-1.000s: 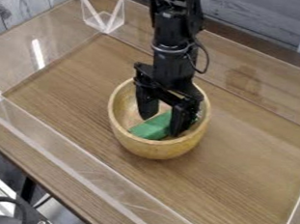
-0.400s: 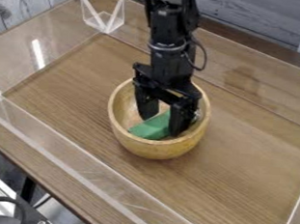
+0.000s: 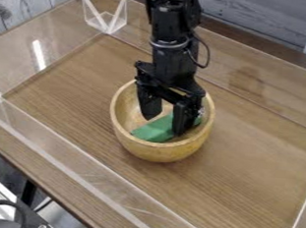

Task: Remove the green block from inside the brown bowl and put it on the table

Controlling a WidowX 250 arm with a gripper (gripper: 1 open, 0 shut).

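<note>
The brown bowl [image 3: 128, 136] sits near the middle of the table [image 3: 244, 162]. Inside it lies the green block [image 3: 152, 132], its bright green end showing toward the bowl's near side. My gripper [image 3: 167, 114] points straight down into the bowl, open, with one black finger on each side of the block's far part. The fingertips are low inside the bowl, and the block's upper end is partly hidden behind them. I cannot tell whether the fingers touch the block.
Low clear acrylic walls [image 3: 59, 169] edge the tabletop on all sides. A clear folded acrylic piece [image 3: 108, 16] stands at the back left corner. The black arm [image 3: 169, 19] rises from the bowl toward the top of the view.
</note>
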